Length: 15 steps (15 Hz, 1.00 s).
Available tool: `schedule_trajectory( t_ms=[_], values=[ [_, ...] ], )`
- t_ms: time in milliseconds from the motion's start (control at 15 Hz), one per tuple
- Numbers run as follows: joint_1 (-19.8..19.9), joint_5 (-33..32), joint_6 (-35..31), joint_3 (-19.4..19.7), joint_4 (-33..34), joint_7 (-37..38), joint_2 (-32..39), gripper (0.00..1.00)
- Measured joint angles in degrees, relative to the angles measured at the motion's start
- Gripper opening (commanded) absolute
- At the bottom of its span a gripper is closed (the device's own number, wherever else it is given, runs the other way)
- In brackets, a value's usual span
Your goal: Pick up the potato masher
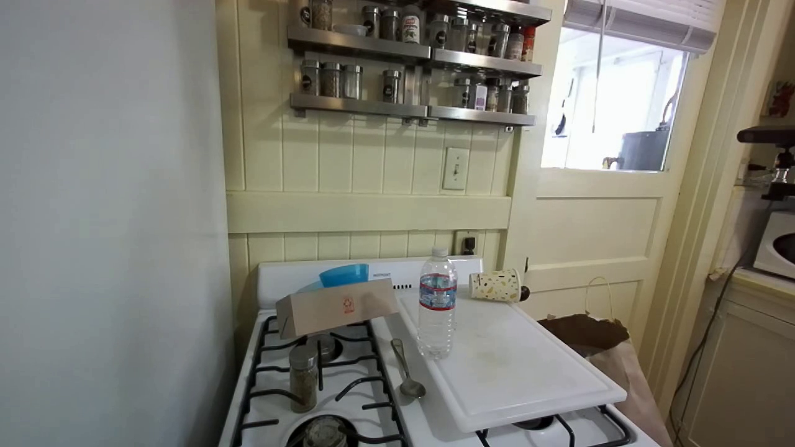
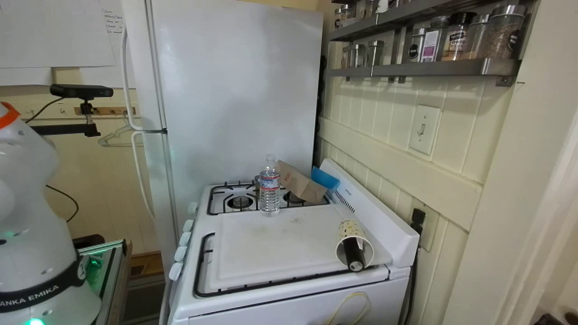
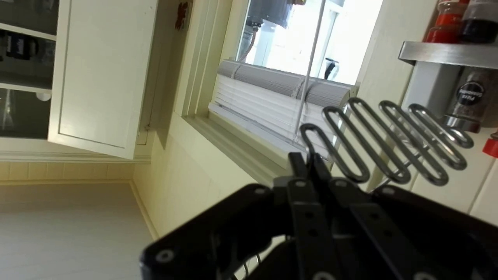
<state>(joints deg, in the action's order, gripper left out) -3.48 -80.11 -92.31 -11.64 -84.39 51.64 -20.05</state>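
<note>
In the wrist view my gripper (image 3: 311, 165) is nearly closed, with its two fingertips around one end of the potato masher's silvery zigzag wire head (image 3: 400, 180). The wire passes between the fingertips, and the head extends up and to the right of them. A thin metal rod shows behind the zigzag; the pale handle is hidden or out of view. The gripper and the masher do not show in either exterior view. Only the white base part of the arm (image 2: 27, 216) shows in an exterior view.
A white stove holds a cutting board (image 1: 515, 366), a water bottle (image 1: 437, 323), a spoon (image 1: 407, 372), a spice jar (image 1: 304, 382), a cardboard box (image 1: 341, 307), a blue bowl (image 1: 345, 275) and a tipped cup (image 1: 495, 285). Metal spice shelves (image 1: 360, 107) hang above. A fridge (image 2: 239, 99) stands alongside.
</note>
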Motion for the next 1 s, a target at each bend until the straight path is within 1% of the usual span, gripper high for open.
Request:
schedule_trajectory(
  t_ms=[1000],
  values=[
    [-0.1,1.5,0.0,0.9,1.8,-0.9,0.0,0.01]
  ],
)
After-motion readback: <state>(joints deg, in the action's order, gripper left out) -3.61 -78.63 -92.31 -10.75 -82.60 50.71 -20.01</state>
